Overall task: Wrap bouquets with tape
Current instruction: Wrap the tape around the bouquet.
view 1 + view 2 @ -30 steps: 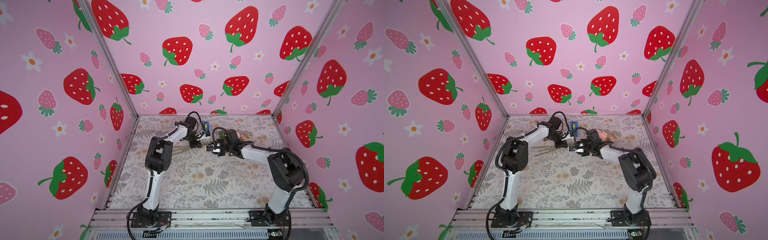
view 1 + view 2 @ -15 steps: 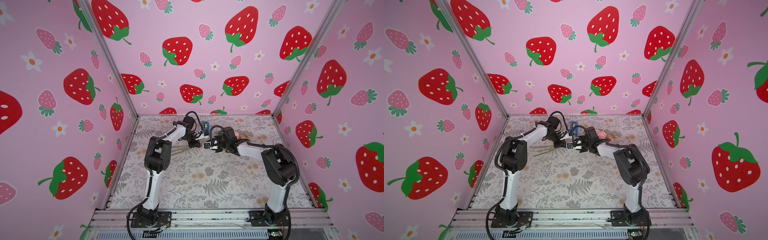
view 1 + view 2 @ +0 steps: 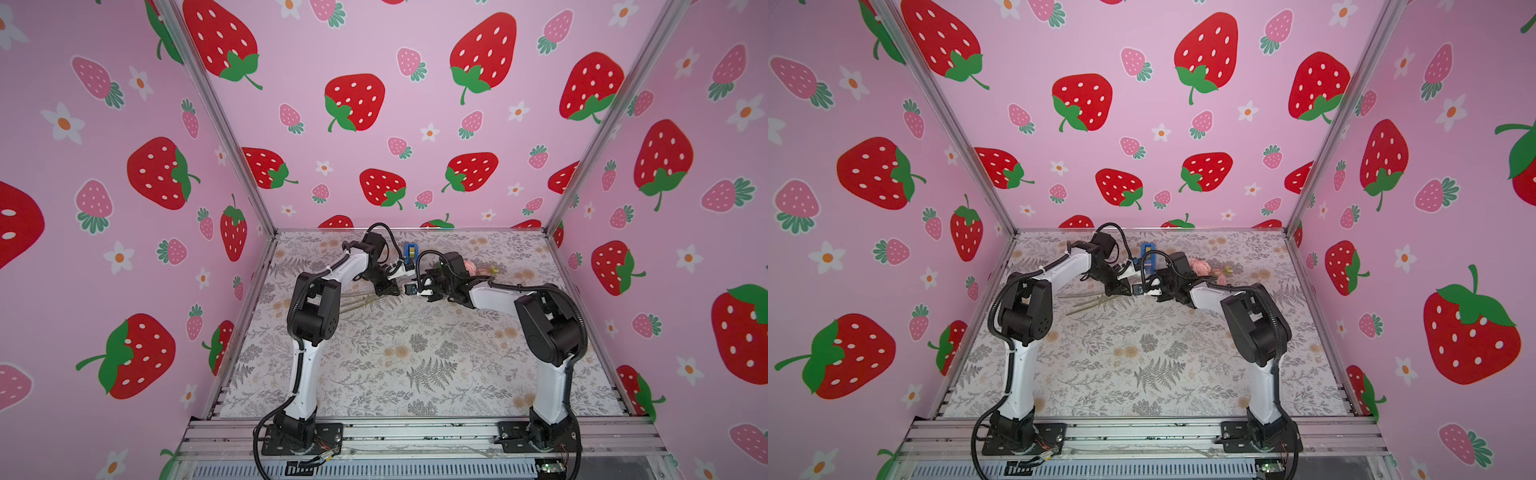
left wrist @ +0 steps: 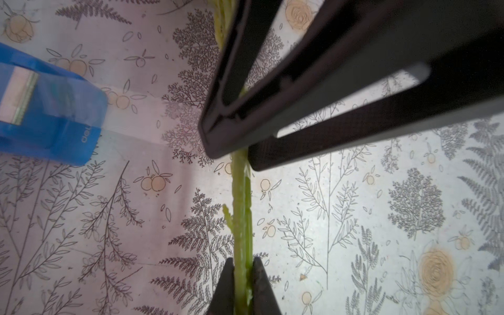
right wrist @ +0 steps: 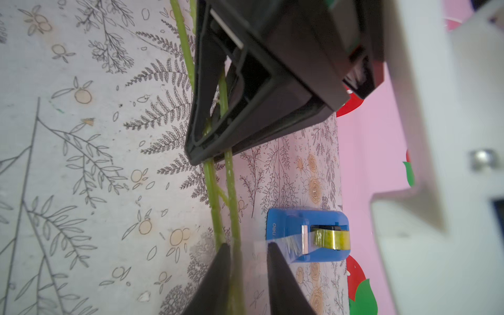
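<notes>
Top views: right hand point(image 3: 409, 290) has slid in next to left hand point(image 3: 390, 289), far on counter point(image 3: 415, 353); bouquet point(image 3: 469, 265) spans both. Left wrist: left hand clamped on stems point(image 4: 241, 204). Right wrist: right hand narrowing round stems, gap left; tape point(image 5: 308, 234) just beside. Two-hand hold nrly set.

The bouquet point(image 3: 1200, 266) lies across the far half of the table point(image 3: 415, 353), its blooms point(image 3: 469, 265) to the right and its stems point(image 3: 1084, 305) running left and a little nearer, their ends under the left arm point(image 3: 353, 266). The left gripper point(image 4: 242, 272) and the right gripper point(image 5: 248, 253) are both astride the stems midway across the table, the left one on the left, almost tip to tip. The tape dispenser point(image 3: 1148, 253) stands on the table just behind them, near the far wall point(image 3: 415, 124).
</notes>
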`<state>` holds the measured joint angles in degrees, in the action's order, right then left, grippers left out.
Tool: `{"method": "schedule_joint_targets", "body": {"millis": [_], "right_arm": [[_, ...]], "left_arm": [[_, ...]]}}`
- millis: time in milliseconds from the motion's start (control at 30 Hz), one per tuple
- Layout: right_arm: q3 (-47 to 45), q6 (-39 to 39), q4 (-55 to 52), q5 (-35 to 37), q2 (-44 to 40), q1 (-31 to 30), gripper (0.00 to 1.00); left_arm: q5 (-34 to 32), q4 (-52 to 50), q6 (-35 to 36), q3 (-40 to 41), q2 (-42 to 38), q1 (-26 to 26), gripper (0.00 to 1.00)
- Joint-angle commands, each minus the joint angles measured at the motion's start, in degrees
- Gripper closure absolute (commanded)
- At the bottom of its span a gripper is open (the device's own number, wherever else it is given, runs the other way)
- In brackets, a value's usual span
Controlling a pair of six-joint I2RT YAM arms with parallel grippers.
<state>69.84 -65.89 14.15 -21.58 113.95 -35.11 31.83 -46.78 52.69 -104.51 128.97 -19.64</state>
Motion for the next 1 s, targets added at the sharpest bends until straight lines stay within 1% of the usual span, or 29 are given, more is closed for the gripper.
{"method": "schedule_joint_targets", "body": {"millis": [0, 167, 367, 467, 733, 967], "right_arm": [[0.91, -1.59, 0.44, 0.45, 1.14, -0.04, 0.74], [0.52, -2.51, -2.77, -1.63, 0.76, 0.0, 0.73], [0.38, -0.88, -5.01, -5.01, -0.55, -0.04, 0.72], [0.48, -0.13, -5.51, -5.49, -0.55, -0.04, 0.72], [0.47, -0.38, -5.63, -4.75, -0.23, -0.03, 0.69], [-1.07, -0.6, 0.87, 0.71, 0.83, -0.09, 0.69]], "left_arm": [[4.46, -2.54, 1.83, -2.28, -2.05, -0.22, 1.0], [4.85, -2.52, 1.55, -2.72, -2.19, -0.17, 1.0], [4.2, -2.96, 2.01, -2.63, -2.21, -0.14, 1.0], [4.11, -3.05, 1.89, -2.63, -2.24, -0.22, 1.0], [4.3, -2.96, 1.57, -2.86, -2.06, -0.29, 1.0], [5.76, -3.48, 1.63, -2.78, -2.32, -0.26, 1.0]]}}
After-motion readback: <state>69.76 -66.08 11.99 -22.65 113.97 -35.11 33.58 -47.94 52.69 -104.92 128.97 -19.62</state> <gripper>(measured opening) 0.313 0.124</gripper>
